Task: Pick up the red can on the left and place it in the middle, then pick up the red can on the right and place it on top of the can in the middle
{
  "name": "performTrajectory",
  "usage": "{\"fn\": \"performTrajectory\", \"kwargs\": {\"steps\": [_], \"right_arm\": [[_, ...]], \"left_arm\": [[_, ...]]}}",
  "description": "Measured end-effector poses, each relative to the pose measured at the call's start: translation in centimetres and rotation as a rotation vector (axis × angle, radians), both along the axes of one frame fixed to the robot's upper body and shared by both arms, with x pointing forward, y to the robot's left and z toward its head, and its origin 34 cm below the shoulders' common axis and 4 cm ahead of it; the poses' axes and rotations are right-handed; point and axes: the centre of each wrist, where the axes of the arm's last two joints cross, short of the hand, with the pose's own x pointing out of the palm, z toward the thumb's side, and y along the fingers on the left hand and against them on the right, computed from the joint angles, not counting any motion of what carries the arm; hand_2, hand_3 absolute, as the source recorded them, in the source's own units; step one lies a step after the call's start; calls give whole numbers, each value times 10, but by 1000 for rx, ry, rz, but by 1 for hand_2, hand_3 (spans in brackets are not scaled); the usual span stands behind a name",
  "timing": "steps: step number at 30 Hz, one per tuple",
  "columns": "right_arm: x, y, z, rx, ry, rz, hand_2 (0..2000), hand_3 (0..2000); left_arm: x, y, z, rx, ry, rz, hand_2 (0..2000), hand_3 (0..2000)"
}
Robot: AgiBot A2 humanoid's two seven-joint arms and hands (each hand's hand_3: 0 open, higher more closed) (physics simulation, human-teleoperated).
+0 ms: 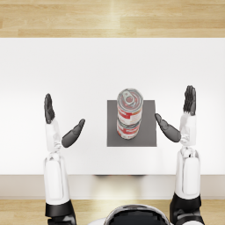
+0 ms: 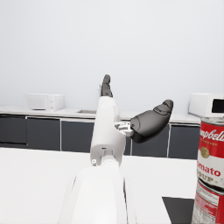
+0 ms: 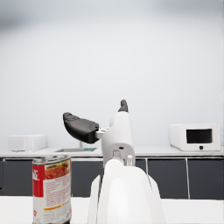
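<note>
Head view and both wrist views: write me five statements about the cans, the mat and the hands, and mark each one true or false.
1. One red can stands on top of another red can. True.
2. The stacked cans stand on a dark grey mat. True.
3. The left hand holds the top can. False: it is open, off to the side of the mat, touching nothing.
4. The right hand is open and apart from the cans. True.
5. A red can lies on its side on the white table. False: both cans are upright, stacked on the mat.
</note>
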Motion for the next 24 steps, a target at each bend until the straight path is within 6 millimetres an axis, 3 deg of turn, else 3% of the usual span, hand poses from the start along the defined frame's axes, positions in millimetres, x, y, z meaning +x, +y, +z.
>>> {"fn": "performTrajectory", "kwargs": {"steps": [3, 8, 24], "right_arm": [[1, -19, -5, 3, -172, -41, 0, 0], [1, -33, -18, 13, -237, -81, 0, 0], [5, -35, -26, 12, -228, -84, 0, 0]], "left_arm": [[0, 10, 2, -13, -5, 35, 0, 0], [-2, 16, -2, -26, 3, 60, 0, 0], [-3, 19, -4, -31, 8, 69, 0, 0]]}}
